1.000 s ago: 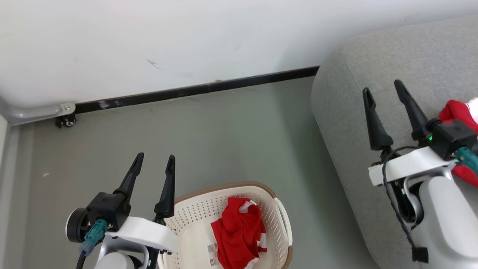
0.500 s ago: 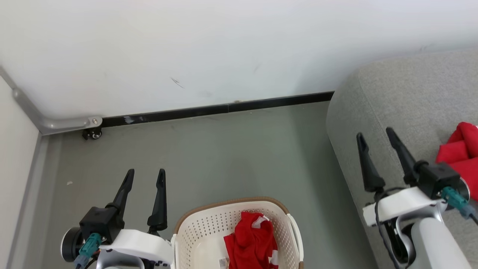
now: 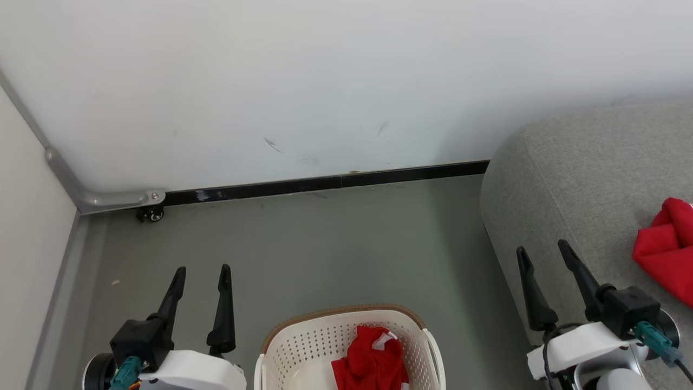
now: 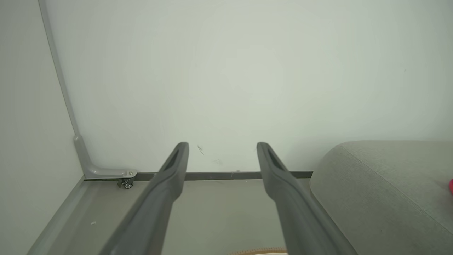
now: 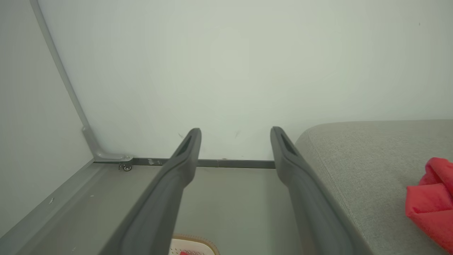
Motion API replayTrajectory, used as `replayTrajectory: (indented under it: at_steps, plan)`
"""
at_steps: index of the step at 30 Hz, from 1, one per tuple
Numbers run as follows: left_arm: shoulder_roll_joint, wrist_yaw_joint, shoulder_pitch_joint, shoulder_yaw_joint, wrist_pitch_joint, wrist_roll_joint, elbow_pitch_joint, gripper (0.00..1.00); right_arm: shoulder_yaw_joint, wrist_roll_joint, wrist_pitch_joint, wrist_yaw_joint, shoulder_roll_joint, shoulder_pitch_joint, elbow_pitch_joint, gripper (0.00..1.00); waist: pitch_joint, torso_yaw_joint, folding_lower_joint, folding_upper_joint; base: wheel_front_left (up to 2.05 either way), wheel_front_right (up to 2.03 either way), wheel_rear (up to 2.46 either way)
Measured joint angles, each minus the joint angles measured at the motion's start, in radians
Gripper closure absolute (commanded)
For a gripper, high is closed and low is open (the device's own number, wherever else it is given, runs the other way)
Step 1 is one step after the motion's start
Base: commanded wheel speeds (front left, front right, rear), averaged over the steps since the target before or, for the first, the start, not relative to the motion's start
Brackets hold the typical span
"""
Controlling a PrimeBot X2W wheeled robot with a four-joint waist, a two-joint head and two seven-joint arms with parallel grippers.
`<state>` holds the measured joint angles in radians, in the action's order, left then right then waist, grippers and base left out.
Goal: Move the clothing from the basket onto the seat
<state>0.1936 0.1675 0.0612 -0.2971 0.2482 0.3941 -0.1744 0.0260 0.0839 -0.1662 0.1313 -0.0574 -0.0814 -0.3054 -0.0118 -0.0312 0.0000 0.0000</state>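
Observation:
The cream basket with a brown rim sits at the bottom middle of the head view, and a red piece of clothing with white trim lies inside it. Another red garment rests on the grey seat at the right, also seen as clothing on the seat in the right wrist view. My left gripper stands open and empty over the floor, left of the basket. My right gripper is open and empty at the seat's front edge, left of the garment.
A white wall with a black baseboard runs behind the grey floor. A grey metal bracket with a small caster sits in the left corner. The basket rim peeks in at the bottom of the right wrist view.
The head camera has tilted up, so the basket and both grippers sit lower in the picture. The right gripper has drawn back from the garment on the seat. Both stay open.

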Motion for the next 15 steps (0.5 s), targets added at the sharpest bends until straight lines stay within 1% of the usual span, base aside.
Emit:
replayTrajectory:
  at_steps: [9, 15]
  plan:
    - [-0.002, 0.0, -0.028, 0.025, 0.0, -0.002, 0.003, 0.0, -0.001, -0.003, 0.016, 0.0, 0.01, 0.069, 0.041, 0.0, -0.022, -0.005, 0.0001, 0.0, 0.0, 0.0, 0.0]
    - [0.015, 0.0, -0.038, 0.032, 0.0, -0.029, 0.002, 0.0, -0.003, -0.004, 0.029, 0.0, 0.011, 0.09, 0.068, 0.0, -0.023, -0.013, 0.0, 0.0, 0.0, 0.0, 0.0]
